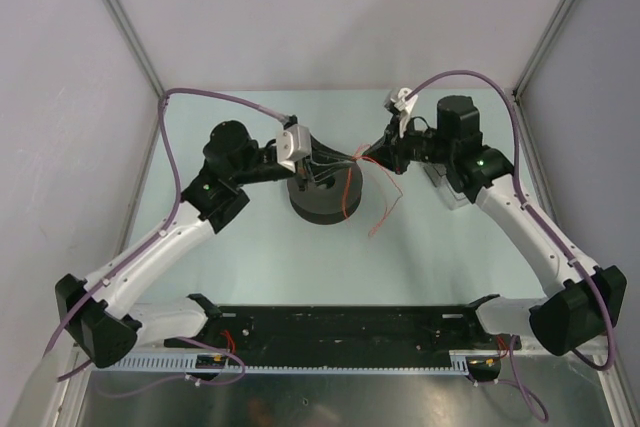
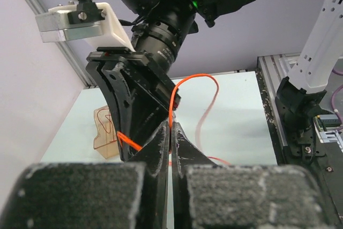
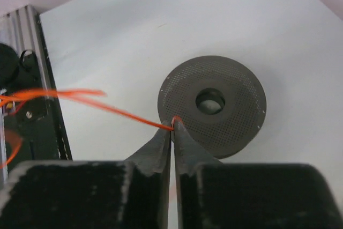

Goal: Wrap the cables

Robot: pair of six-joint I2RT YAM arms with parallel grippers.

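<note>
A thin red-orange cable (image 1: pixel 386 209) runs from above the dark perforated spool (image 1: pixel 325 197) and hangs down in the air to its right. My left gripper (image 1: pixel 320 171) is over the spool, shut on the cable (image 2: pixel 172 100), which arcs up and away from its tips (image 2: pixel 171 128). My right gripper (image 1: pixel 366 155) is just right of the spool, shut on the cable too. In the right wrist view its tips (image 3: pixel 172 127) pinch the cable (image 3: pixel 115 109) above the spool's rim (image 3: pixel 236 79). The cable trails off left.
A black rail (image 1: pixel 340 332) runs along the near edge between the arm bases. A clear plastic piece (image 1: pixel 440 185) lies under the right wrist. A small amber see-through piece (image 2: pixel 106 128) lies on the table. Enclosure walls stand on both sides.
</note>
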